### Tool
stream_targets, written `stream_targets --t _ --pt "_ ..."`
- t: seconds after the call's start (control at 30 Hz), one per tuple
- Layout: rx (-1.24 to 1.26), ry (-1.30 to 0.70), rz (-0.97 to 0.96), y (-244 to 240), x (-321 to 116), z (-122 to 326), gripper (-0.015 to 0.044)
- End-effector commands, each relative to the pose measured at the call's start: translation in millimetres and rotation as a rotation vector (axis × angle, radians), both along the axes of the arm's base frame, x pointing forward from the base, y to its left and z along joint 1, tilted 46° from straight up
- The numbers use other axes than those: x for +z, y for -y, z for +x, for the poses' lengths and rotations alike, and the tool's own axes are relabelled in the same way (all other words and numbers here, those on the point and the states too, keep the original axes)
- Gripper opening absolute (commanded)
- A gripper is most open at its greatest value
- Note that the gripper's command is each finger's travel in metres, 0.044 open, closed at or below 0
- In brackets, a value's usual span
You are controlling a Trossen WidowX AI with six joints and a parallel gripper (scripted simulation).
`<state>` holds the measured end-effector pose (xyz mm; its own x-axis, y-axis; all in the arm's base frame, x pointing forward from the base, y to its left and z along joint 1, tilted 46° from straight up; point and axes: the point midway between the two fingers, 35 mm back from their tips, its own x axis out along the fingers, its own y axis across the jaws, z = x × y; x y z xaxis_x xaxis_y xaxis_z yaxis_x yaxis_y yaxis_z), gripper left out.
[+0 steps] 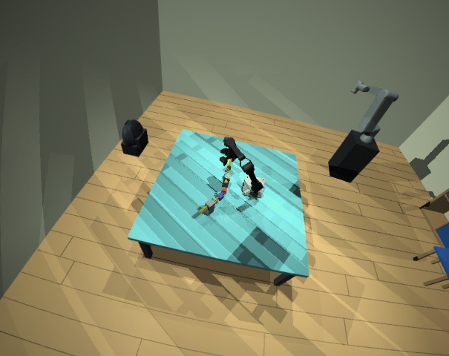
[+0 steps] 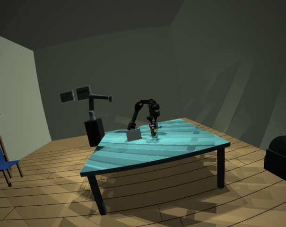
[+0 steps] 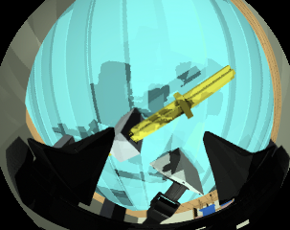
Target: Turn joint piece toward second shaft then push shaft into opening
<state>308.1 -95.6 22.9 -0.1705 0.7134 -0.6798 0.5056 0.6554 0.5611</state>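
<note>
My gripper (image 1: 223, 156) (image 2: 153, 117) (image 3: 162, 134) is open and empty, above the far end of the second shaft. The second shaft (image 1: 228, 165) (image 3: 209, 88) is yellow, has a crosspiece, and runs out of its grey block (image 1: 226, 176) (image 3: 126, 145). On this block's other side sits the red joint piece (image 1: 224, 189) (image 2: 150, 124), hinged to the blue part (image 1: 220, 196) on the first shaft (image 1: 202, 211) (image 2: 154, 131). The red piece looks roughly in line with the second shaft; its opening cannot be made out. The first shaft's grey block (image 1: 209, 205) stands nearer the camera. The joint is hidden in the wrist view.
The arm's pale base plate (image 1: 260, 181) (image 2: 133, 135) stands right of the joint in the top view. Everything stands on the turquoise table (image 1: 171, 225) (image 2: 167, 151). A grey arm on a black pedestal (image 1: 352, 156) (image 2: 94, 132) is off the table.
</note>
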Motion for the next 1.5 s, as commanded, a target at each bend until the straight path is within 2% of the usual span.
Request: stream_targets --t 0.0,0.47,0.8,1.47 --pt "0.116 0.124 0.014 19.4 -18.6 2.7 0.044" --pt "0.455 0.456 0.079 66.5 -75.5 -2.6 0.044" --pt "0.472 0.472 0.082 68.6 -78.3 -3.2 0.044" --pt "0.037 0.009 -0.031 49.7 -99.4 -5.8 0.044"
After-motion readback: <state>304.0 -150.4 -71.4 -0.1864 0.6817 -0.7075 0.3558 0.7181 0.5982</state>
